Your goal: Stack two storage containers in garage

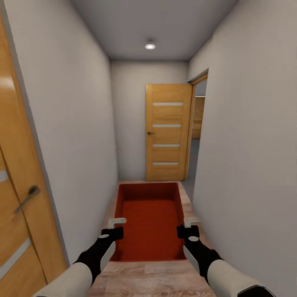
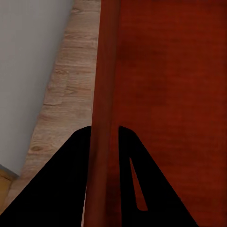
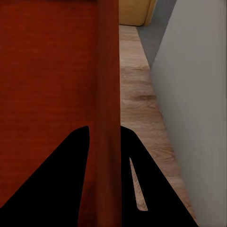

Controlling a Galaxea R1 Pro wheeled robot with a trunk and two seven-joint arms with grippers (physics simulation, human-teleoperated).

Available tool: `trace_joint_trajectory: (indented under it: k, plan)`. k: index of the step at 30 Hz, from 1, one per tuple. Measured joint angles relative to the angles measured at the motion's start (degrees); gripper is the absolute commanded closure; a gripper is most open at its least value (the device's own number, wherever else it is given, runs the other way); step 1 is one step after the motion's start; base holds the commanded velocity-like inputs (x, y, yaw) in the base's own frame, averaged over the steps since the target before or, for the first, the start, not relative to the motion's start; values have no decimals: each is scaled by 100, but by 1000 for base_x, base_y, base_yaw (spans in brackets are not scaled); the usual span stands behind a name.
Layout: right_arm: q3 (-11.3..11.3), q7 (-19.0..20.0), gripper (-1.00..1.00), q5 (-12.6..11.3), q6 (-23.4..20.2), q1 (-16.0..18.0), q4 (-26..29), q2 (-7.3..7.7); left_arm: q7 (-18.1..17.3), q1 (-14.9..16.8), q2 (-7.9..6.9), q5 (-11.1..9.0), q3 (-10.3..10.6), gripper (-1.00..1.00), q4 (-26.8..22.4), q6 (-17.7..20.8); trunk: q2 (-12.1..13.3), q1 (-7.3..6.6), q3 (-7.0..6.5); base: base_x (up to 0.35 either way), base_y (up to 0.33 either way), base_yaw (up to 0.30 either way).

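In a narrow hallway with a wood floor (image 1: 152, 280), the bin (image 1: 150, 222) hangs between both arms: left gripper (image 1: 112, 229) clamps its left wall, right gripper (image 1: 187, 227) pinches the right wall. 2 wooden doors (image 1: 167, 132) around.

My head camera cut both arms off at the bottom edge, and the left door (image 1: 16, 173) at the side. The container (image 1: 150, 218) hid the floor beneath it. In each wrist view the container's wall (image 2: 105, 94) ran off frame, so I couldn't see its ends. Beyond the open doorway (image 1: 199, 123) I could not make out the room.
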State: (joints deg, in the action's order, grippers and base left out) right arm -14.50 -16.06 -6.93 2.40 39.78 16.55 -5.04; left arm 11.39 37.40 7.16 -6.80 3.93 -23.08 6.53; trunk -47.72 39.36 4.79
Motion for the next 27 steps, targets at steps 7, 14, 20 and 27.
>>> trace_joint_trajectory:
  k: [7, 14, 20, 27]
  plan:
    - [7, 2, 100, 10, 0, 2, 1, -1, 7, 0, 0, -7, 5, 100, -6, 2, -1, 1, 0, 322, 0, -28]
    - [-2, -1, 100, -5, 9, 1, -2, -1, 4, -1, 0, 1, 3, 100, -8, 1, 0, 0, 0, 322, 0, -1]
    - [-10, -6, 100, -14, 13, 1, -3, -1, 1, -1, -1, 7, 1, 100, -9, 1, 0, 0, 0, 322, 0, 0]
    - [-10, -12, 100, -10, 12, 1, -1, -2, 1, 1, -2, 2, 4, 100, -10, 1, 0, 0, 0, 322, 0, 0]
